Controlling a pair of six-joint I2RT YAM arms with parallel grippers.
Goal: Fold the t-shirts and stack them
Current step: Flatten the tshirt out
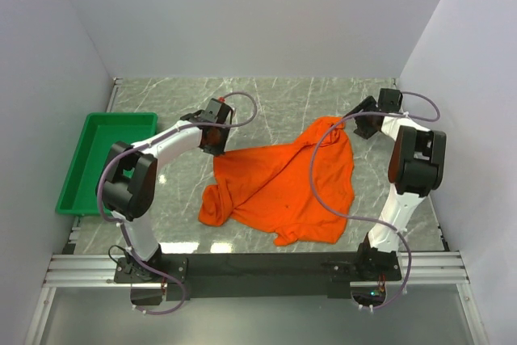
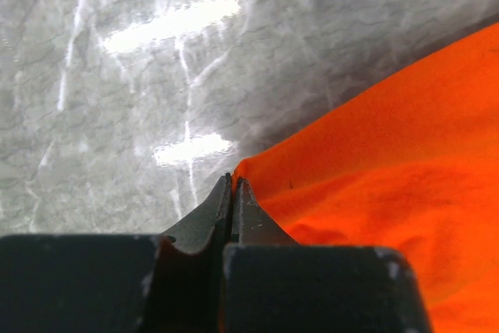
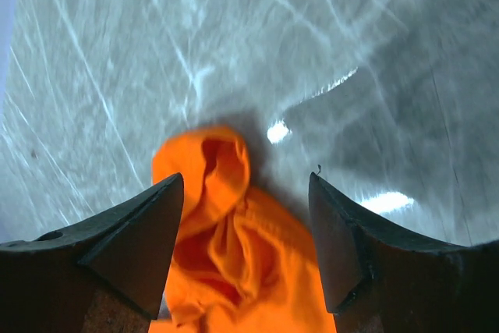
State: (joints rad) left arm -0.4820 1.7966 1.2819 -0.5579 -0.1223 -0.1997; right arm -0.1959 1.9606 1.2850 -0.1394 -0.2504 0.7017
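The orange t-shirt (image 1: 283, 187) lies spread and wrinkled on the marble table, not folded. My left gripper (image 1: 215, 147) is at its back left corner, jaws shut on the cloth edge; in the left wrist view the gripper (image 2: 233, 181) pinches the shirt (image 2: 390, 161) right at its corner. My right gripper (image 1: 355, 124) is at the shirt's back right corner. In the right wrist view the gripper (image 3: 245, 185) is open, with a bunched fold of the shirt (image 3: 226, 224) lying between its fingers, not clamped.
A green tray (image 1: 77, 175) stands at the left side of the table. White walls close in the left, back and right. A black rail with the arm bases runs along the near edge.
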